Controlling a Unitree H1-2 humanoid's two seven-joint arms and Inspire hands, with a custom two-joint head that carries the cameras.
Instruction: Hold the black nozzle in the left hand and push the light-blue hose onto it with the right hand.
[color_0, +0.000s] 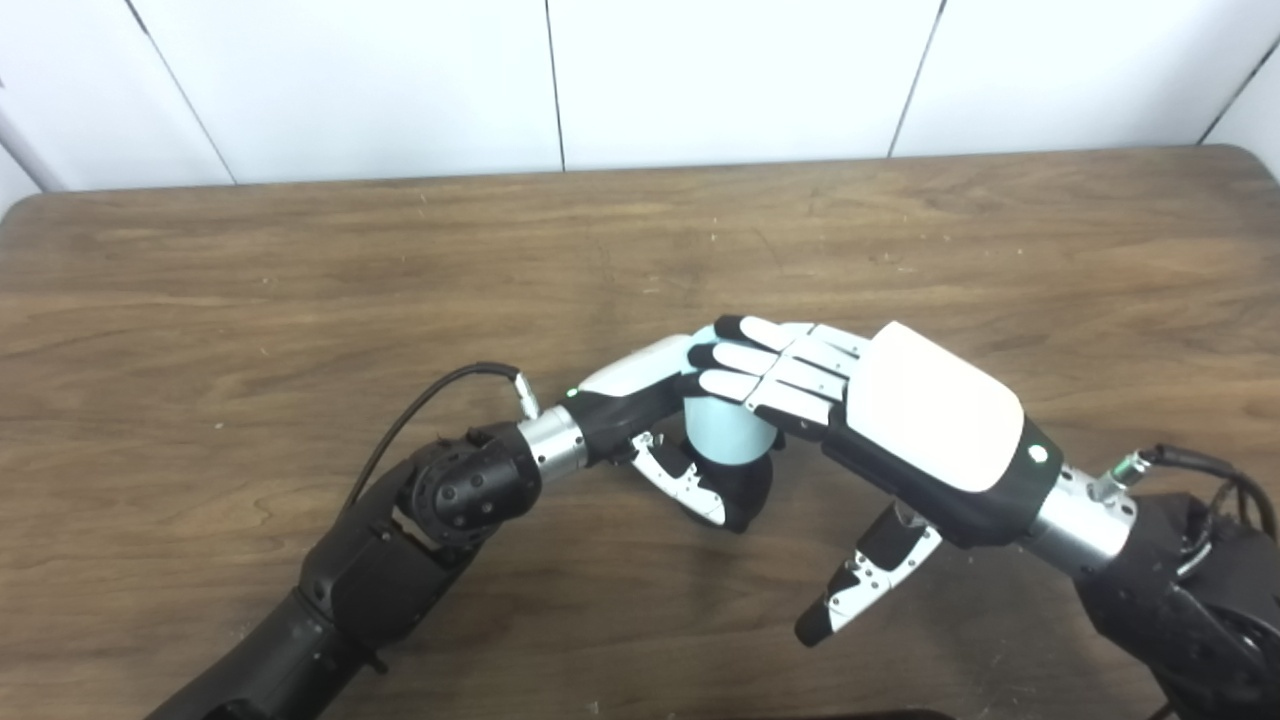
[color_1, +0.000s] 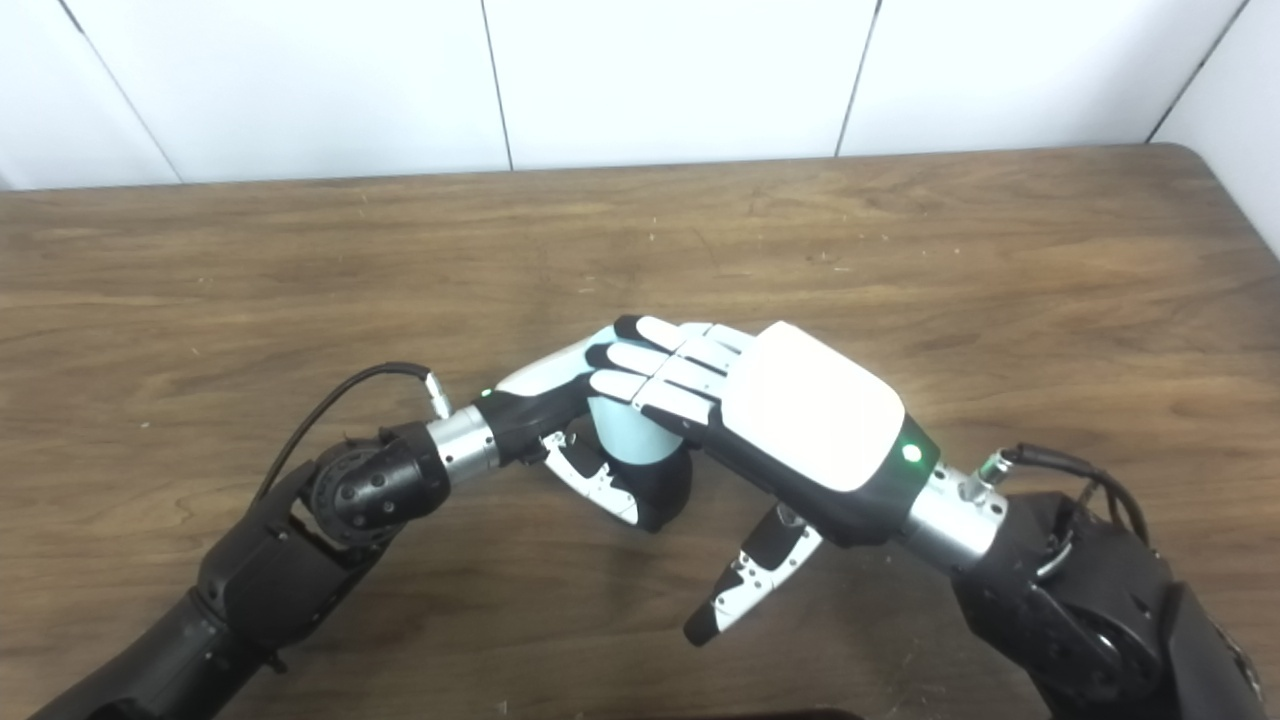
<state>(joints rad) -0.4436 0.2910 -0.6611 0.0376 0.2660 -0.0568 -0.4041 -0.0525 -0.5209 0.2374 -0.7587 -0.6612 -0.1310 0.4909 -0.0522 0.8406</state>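
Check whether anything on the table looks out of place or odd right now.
Nothing spilled or damaged. One oddity: the hose sits in the left hand, with the right hand's fingers lying flat on top, thumb apart, not gripping. Something black shows under the hose; whether it's the nozzle is unclear.

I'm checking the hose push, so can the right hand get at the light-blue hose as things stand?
Probably yes. The right hand already lays its fingers over the light-blue hose, with nothing between them. The left hand crowds the hose's other side, and the right thumb hangs clear, so a full grasp looks unsure.
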